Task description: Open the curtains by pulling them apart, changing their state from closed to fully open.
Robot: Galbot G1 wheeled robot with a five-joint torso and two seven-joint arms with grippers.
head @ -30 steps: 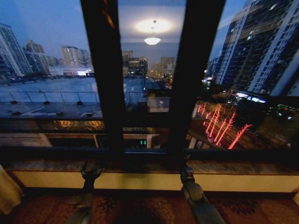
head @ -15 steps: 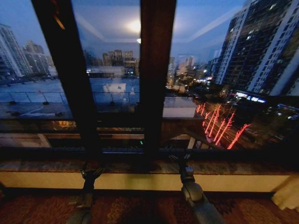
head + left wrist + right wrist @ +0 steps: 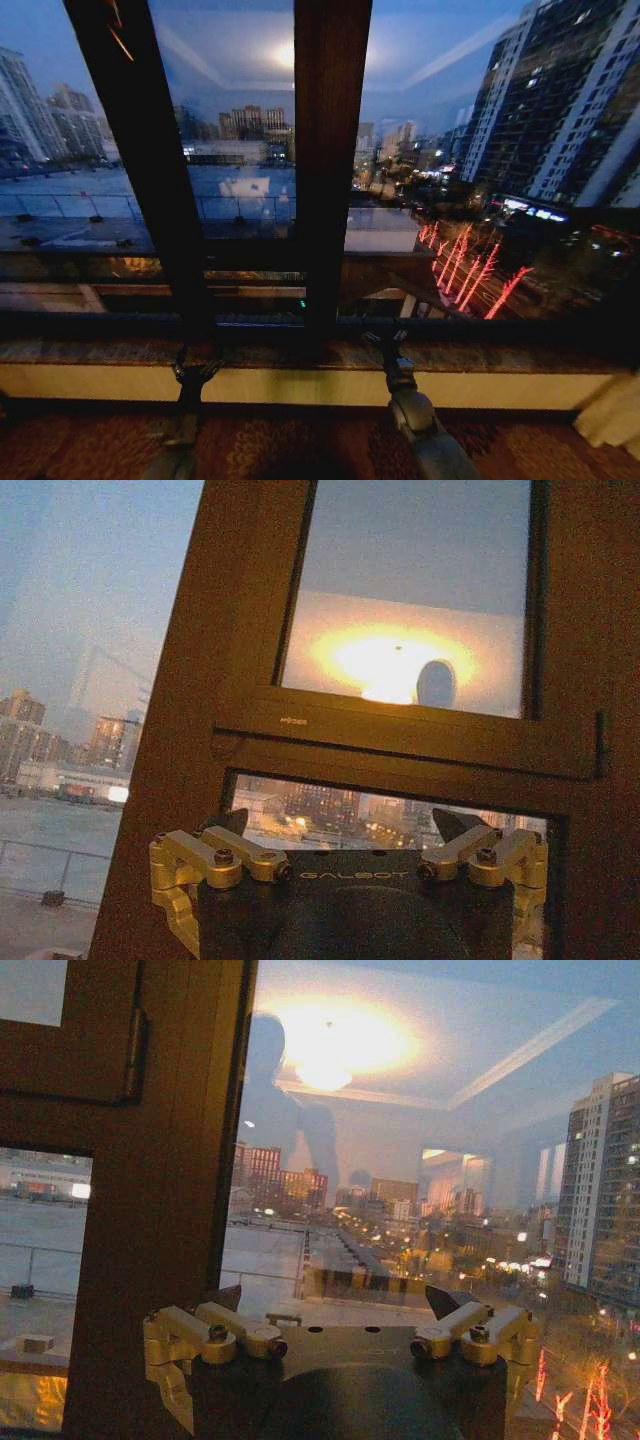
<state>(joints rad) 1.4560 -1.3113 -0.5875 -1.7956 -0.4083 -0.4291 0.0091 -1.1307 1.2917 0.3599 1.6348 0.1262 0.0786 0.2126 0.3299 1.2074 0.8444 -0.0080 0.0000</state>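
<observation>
A fold of the cream curtains (image 3: 612,412) hangs at the lower right corner of the head view, beside the window sill. Both arms reach forward low toward the window. My left gripper (image 3: 195,364) is held in front of the sill below the left dark window post, and in the left wrist view it (image 3: 340,825) is open with nothing between its fingers. My right gripper (image 3: 385,345) sits to the right of the middle post, well left of the curtain fold. In the right wrist view it (image 3: 335,1300) is also open and empty, facing the glass.
Two dark window posts (image 3: 330,150) divide the glass, with a night city behind. A stone sill (image 3: 500,358) and a pale wall strip (image 3: 300,386) run across below them. Patterned red carpet (image 3: 300,445) covers the floor under the arms.
The camera has shifted to the right: the window posts sit farther left in the picture, the cream fabric at the lower left has gone from view, and a fold has come in at the lower right.
</observation>
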